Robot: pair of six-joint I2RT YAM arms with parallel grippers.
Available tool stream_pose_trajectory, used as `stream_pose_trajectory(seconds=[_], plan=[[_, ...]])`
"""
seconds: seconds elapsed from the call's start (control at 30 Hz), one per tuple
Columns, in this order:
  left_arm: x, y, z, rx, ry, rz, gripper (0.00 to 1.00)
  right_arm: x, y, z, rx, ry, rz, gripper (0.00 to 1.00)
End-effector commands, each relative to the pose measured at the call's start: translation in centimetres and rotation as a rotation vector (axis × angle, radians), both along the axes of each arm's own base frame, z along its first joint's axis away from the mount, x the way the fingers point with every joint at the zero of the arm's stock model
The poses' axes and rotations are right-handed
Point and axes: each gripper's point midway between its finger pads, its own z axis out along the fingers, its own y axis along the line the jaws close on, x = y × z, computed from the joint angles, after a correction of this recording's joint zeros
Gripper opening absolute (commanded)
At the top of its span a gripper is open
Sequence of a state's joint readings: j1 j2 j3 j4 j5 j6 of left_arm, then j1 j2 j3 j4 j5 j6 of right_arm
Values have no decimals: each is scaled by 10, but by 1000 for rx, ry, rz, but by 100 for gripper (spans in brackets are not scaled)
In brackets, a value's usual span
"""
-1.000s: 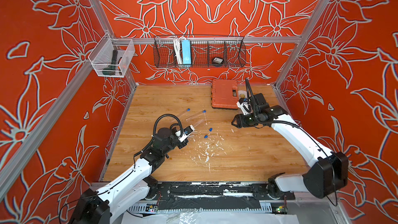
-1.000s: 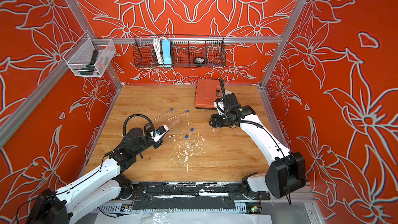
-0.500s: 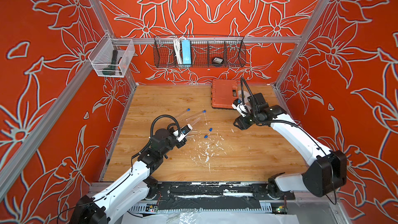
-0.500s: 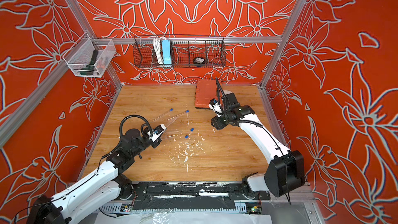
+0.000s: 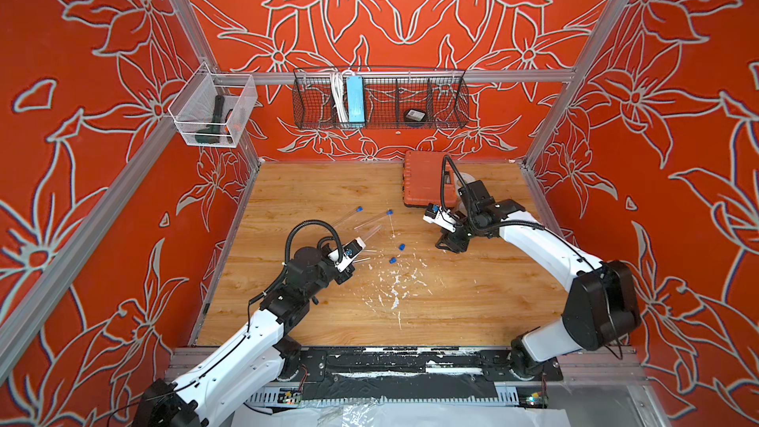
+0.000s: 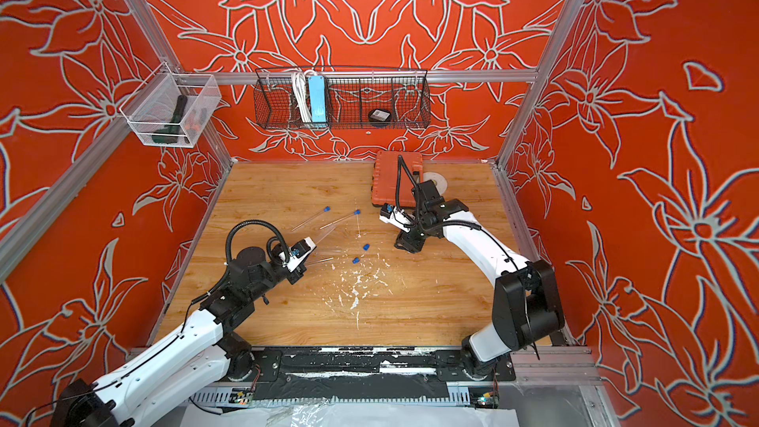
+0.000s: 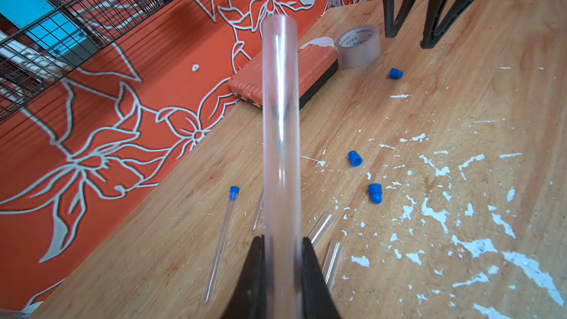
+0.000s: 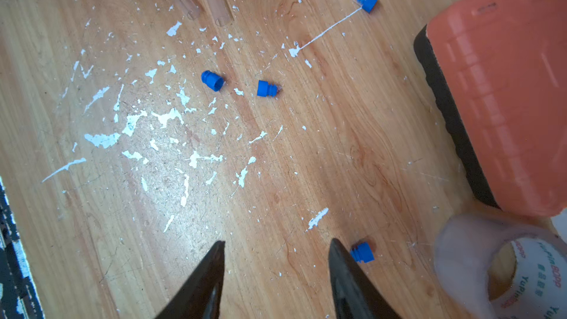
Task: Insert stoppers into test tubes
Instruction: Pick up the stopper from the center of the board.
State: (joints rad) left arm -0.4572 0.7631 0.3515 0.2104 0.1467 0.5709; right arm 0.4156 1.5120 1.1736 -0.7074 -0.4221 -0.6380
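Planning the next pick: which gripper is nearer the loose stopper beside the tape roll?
Right. The stopper lies just outside one finger of the right gripper; the left gripper is far off, gripping a test tube.

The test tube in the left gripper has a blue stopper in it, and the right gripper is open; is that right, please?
No: the test tube in the left gripper has no stopper, as the left wrist view shows; the right gripper is open.

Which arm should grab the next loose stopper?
Right. The right gripper is open and empty, with a loose stopper just beside one finger. The left gripper is shut on an open test tube.
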Motion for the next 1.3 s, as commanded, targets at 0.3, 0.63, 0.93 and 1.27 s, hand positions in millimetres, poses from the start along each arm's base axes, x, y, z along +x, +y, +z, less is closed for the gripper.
stream_pose_trajectory(seconds=[0.3, 0.63, 0.93, 1.27], plan=[[1, 3, 0, -6, 2, 17, 0, 6, 19, 6, -9, -51, 152, 54], [2, 3, -2, -6, 2, 18, 0, 2, 21, 5, -11, -46, 167, 54], [-1, 6, -5, -8, 5, 31, 0, 2, 30, 11, 19, -54, 188, 54], [-2, 12, -14, 25, 23, 50, 0, -13, 40, 2, 33, -40, 298, 54]])
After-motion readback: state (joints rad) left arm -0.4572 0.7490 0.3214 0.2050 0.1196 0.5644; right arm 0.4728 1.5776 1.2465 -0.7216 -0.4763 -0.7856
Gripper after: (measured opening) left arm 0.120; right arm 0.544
